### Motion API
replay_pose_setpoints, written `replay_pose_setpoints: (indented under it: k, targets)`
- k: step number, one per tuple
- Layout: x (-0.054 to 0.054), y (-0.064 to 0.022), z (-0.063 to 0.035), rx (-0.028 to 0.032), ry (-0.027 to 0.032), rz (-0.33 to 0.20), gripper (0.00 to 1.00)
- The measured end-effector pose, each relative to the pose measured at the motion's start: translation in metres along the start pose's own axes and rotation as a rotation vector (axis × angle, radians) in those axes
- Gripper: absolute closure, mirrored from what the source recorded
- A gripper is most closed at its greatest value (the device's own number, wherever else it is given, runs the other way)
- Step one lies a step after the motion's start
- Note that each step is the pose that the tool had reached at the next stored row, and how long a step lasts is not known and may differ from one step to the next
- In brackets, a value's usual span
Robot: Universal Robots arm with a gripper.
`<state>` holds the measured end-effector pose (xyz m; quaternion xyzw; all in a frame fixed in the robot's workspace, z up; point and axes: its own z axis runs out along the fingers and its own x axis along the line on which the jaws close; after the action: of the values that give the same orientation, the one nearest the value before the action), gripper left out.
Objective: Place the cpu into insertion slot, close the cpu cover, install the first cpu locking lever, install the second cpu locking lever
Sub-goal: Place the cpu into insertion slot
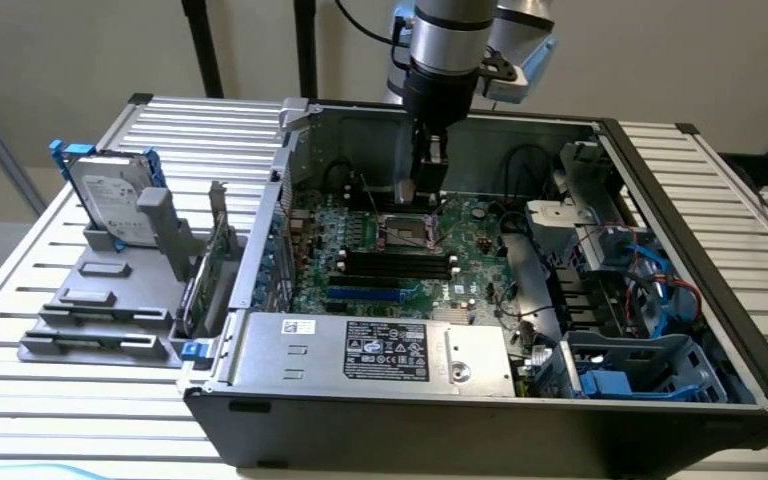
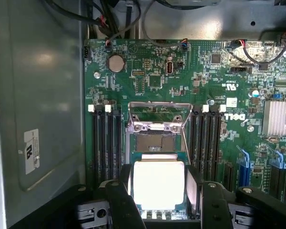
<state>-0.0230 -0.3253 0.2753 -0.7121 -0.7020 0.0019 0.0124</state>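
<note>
The cpu [image 2: 158,185], a pale square chip with a thin green edge, sits between my gripper's [image 2: 163,193] two black fingers [image 2: 118,202], which are shut on its sides. It hangs just above and slightly short of the insertion slot [image 2: 155,142], whose tan contact field lies bare. The cpu cover [image 2: 155,113], a silver frame, is swung up and back behind the slot. In the exterior view my gripper [image 1: 419,196] reaches straight down into the case over the insertion slot [image 1: 408,232] on the green board.
Long black memory slots [image 2: 106,143] flank the socket on both sides. A silver heatsink [image 2: 279,117] and blue clips [image 2: 243,164] lie nearby. The power supply [image 1: 377,350] is at the case front, with cables and drive bays [image 1: 624,290] on the exterior view's right and a hard drive [image 1: 107,200] outside.
</note>
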Motion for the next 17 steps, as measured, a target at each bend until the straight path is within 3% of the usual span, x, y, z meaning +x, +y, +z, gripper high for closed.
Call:
replay_pose_setpoints:
  k: [17]
  targets:
    - [-0.003,0.0005,0.0307,0.0002,-0.0005,-0.009,0.46]
